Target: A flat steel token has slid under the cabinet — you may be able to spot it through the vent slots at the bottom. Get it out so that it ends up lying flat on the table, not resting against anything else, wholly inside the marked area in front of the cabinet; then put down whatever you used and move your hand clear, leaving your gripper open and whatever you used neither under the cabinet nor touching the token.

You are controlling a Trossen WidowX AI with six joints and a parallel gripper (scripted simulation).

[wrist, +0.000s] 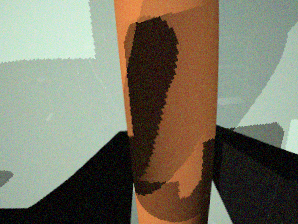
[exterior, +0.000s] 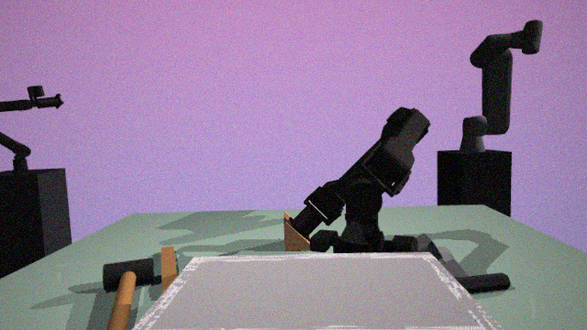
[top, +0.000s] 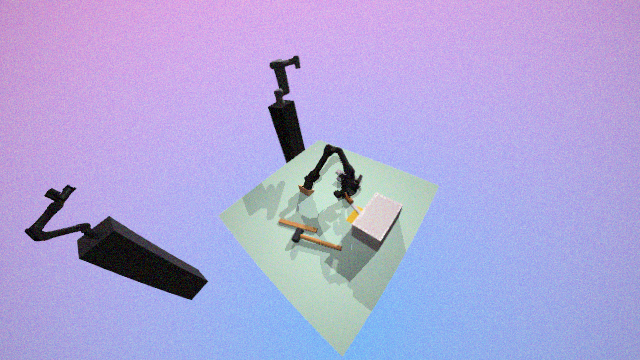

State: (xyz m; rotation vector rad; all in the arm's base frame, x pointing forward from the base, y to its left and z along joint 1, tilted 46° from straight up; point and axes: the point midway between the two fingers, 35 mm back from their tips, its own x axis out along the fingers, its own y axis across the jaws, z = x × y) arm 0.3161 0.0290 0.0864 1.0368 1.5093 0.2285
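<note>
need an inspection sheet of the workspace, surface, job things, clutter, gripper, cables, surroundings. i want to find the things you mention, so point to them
surface: pale green tabletop (top: 270, 250) (exterior: 206, 229), crossed by shadows
job's things: pale box-shaped cabinet (top: 378, 216) (exterior: 321, 289); yellow marked area (top: 353, 216) in front; steel token cannot be made out
clutter: black-headed mallet with wooden handle (top: 321, 242) (exterior: 121, 300), flat wooden bar (top: 295, 224) (exterior: 169, 266)
gripper: fingers shut on an orange-brown wooden handle (top: 348, 198) (wrist: 192, 90)
cables: nothing seen
surroundings: two black arms on dark pedestals beyond the table
</note>
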